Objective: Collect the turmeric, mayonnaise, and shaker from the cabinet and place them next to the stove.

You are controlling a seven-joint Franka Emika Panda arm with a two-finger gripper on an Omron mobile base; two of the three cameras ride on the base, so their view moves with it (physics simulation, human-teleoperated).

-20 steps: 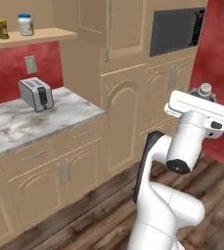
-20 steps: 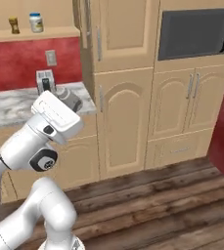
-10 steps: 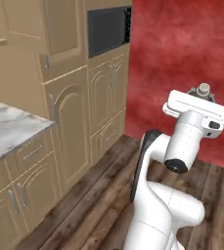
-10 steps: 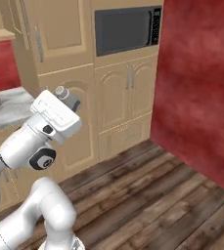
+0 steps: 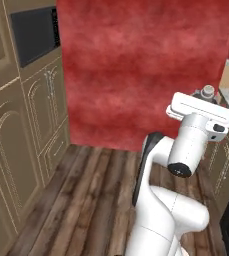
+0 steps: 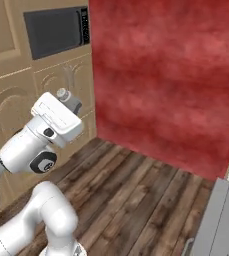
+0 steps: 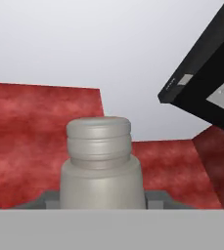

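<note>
We see tool [image 7: 102, 205] clamped on shaker [image 7: 101, 166], held upright, up at arm's raised wrist. Shaker cap pokes above hand [image 5: 207, 92]. Facing red wall [image 5: 146, 70], wood floor [image 6: 136, 200] below. Advice: keep shaker level, no wrist roll, until stove side. Steel edge [image 6: 221, 220] at lower right maybe stove, cropped; cannot confirm. Finger contact seen on both sides of jar base.

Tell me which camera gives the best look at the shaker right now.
The hand view: the shaker sits close up, cap and body clear, in the shut gripper. Both base views show just its small cap above the hand.
</note>
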